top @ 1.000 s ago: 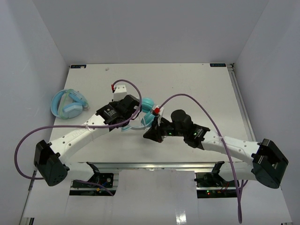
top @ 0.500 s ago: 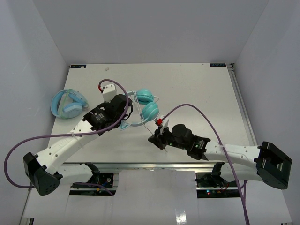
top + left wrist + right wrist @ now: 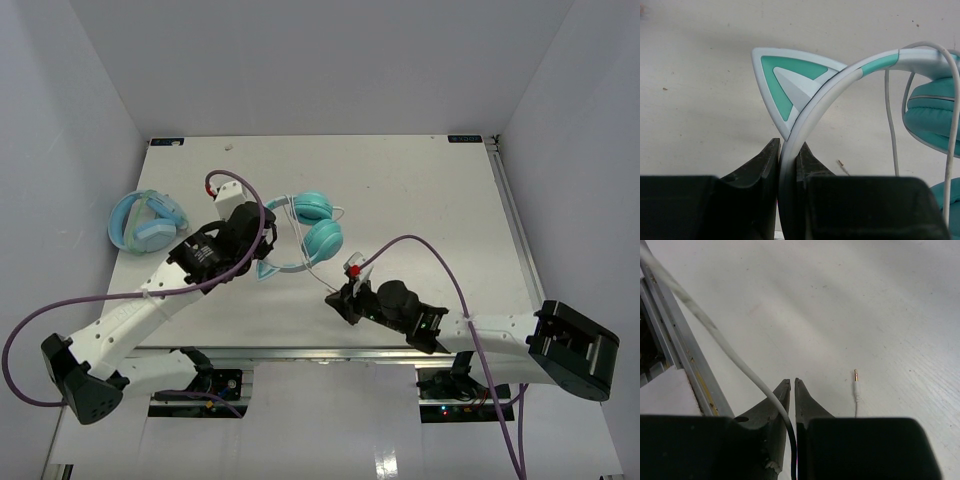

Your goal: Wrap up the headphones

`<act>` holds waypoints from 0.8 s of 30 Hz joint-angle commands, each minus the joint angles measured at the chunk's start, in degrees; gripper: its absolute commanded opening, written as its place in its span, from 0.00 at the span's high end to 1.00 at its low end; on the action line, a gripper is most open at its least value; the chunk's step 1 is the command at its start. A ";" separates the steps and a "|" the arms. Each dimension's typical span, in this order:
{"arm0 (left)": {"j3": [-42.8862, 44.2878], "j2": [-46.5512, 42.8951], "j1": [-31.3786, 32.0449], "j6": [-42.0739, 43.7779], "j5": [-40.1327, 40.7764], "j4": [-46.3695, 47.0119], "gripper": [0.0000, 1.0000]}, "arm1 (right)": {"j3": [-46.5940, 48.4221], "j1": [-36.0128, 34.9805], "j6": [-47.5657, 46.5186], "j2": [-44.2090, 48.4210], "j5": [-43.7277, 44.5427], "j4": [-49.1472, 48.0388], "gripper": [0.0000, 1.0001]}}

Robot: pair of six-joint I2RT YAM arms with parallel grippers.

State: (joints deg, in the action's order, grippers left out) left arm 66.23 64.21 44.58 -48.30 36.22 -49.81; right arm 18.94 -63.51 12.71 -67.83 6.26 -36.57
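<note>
Firmly held mid-table: teal cat-ear over-ear headphones.
Left gripper clenches their pale headband; right gripper pinches the thin white cable, its plug lying free nearby. Bulkier light-blue headphones sit well apart at the white table's left edge.

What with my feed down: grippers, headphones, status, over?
Left gripper shut on headband of cat-ear headphones. Right gripper shut on white cable. Light-blue headphones far left, clear.
</note>
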 commanded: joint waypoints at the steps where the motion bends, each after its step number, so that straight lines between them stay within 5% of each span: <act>1: 3.45 -3.74 -0.28 -2.22 -2.58 2.67 1.00 | -3.00 -0.39 -2.16 0.81 3.03 -10.88 0.85; 24: 4.06 -8.31 -0.28 2.18 -11.55 4.90 1.00 | -7.08 -0.22 -2.89 -6.46 5.34 -20.21 0.83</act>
State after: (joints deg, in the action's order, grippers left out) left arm 67.48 58.60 44.58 -46.14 27.39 -49.24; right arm 11.35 -63.51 10.60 -73.22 9.58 -52.09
